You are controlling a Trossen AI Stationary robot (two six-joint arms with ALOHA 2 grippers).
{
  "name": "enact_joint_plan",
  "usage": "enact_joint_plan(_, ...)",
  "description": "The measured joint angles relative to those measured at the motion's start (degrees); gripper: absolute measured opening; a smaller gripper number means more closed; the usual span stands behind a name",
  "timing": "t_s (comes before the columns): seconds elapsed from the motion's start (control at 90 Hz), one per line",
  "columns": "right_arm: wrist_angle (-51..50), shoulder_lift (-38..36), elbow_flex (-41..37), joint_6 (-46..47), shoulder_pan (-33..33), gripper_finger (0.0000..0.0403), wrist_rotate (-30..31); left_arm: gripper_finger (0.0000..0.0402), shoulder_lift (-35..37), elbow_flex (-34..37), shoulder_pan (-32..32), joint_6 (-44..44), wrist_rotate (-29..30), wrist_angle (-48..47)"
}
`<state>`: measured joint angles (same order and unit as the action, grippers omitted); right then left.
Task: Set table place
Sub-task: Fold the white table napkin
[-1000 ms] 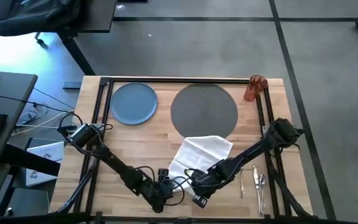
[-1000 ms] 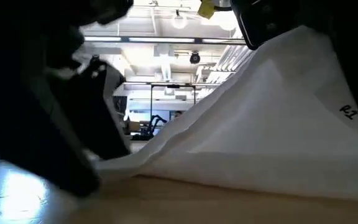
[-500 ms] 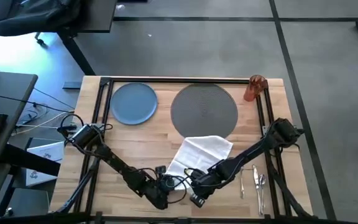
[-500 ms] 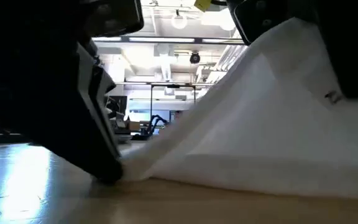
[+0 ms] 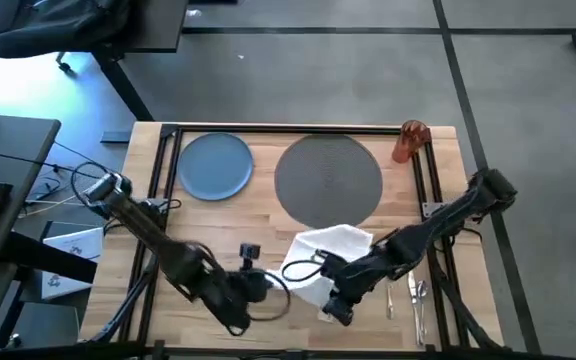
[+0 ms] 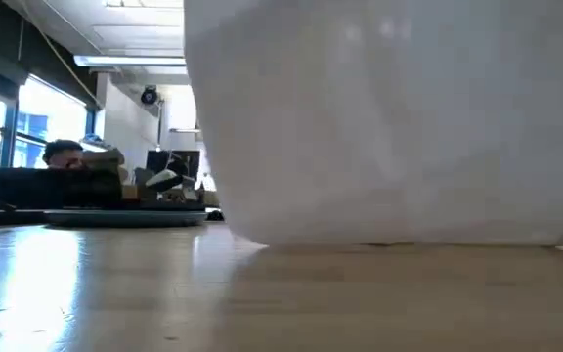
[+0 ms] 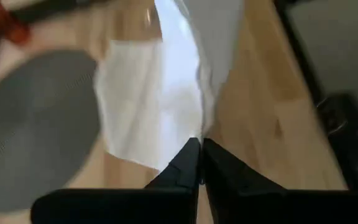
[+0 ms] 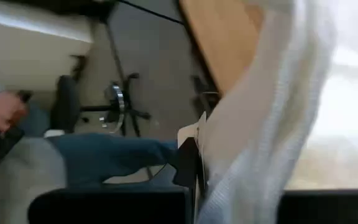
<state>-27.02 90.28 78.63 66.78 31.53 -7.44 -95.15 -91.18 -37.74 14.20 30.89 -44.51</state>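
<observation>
Napkin (image 5: 326,262) from above lies at the near edge between mat (image 5: 328,178) and both grippers, right gripper (image 5: 336,305) nearer; low down it fills most of the view; left gripper (image 7: 199,158) pinches its corner, right wrist likewise clamps cloth.

A robotics lab or open workshop: a butcher-block table (image 5: 238,225) framed with black rails (image 5: 158,190) stands on a grey concrete floor (image 5: 368,70), beside a desk with cables (image 5: 53,185), under exposed ceiling lights (image 6: 130,61), with a seated person (image 8: 73,158) nearby.
</observation>
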Motion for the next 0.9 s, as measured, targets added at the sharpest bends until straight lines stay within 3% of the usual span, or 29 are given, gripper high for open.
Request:
enact_joint_plan(0.189,-6.06,-3.14,9.58,-9.38,-1.19,0.0000,0.50,0.0000,9.63,-2.36,3.74,-3.84,-5.89,6.43)
enact_joint_plan(0.356,-23.68,-3.03,23.13,-21.74,-5.93,0.0000,2.81,0.0000,15.20,-2.73,7.71,-3.98,-7.94,14.56)
enact_joint_plan(0.556,-43.13,-2.93,32.02,-35.56,-17.39,0.0000,11.79,0.0000,17.18,-2.71,14.63,-6.27,1.44,13.15)
enact_joint_plan(0.8,-43.80,-2.77,32.80,-50.22,-32.94,0.0000,23.35,0.0000,17.07,-2.64,27.52,-20.61,11.36,15.05)
enact_joint_plan(0.9,-44.01,-2.77,36.18,-53.00,-35.52,0.0000,26.79,0.0000,17.21,-2.64,32.13,-30.34,10.91,20.91)
